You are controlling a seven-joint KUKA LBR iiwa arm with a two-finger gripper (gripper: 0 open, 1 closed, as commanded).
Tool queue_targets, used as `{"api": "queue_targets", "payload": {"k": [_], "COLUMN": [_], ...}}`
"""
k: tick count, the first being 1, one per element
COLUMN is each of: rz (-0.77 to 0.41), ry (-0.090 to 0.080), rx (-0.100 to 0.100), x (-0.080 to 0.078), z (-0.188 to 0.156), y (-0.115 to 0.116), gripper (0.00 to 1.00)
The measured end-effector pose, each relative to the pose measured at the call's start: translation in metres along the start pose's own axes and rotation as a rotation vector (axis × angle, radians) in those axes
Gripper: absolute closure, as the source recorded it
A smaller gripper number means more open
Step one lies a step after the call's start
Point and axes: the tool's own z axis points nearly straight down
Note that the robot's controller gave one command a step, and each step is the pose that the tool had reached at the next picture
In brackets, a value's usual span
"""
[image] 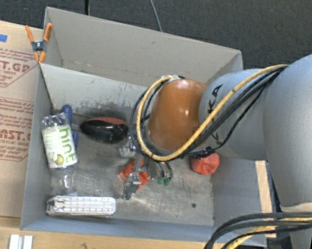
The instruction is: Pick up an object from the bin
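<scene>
At bin (pixel 86 83) centre, hand (pixel 128 191) seen low over floor, small red-orange piece (pixel 136 175) just beside it; grip state cannot be told. Black oval object (pixel 103 130) seen behind, green-labelled plastic bottle (pixel 59 144) at left.

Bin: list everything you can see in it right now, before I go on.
plastic bottle: one, clear with a green and white label, lying along the left wall
blue piece: one, blue, at the bottle's far end; cap or separate thing, cannot tell
oval thing: one, glossy black with a red edge, back middle
long pack: one, white, along the front wall
red lump: one, red, right side, partly under the arm
small red piece: one, red-orange, middle, right at the gripper
bin: one, grey
arm: one, light grey, from the right
orange cover: one, on the wrist
gripper: one, over the bin's middle
</scene>
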Motion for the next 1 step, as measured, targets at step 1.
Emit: {"api": "queue_targets", "payload": {"k": [1], "rz": [-0.021], "ry": [-0.006], "rx": [0.001], "x": [-0.0210], "z": [0.0223], "y": [-0.0147], "gripper": [0.00]}}
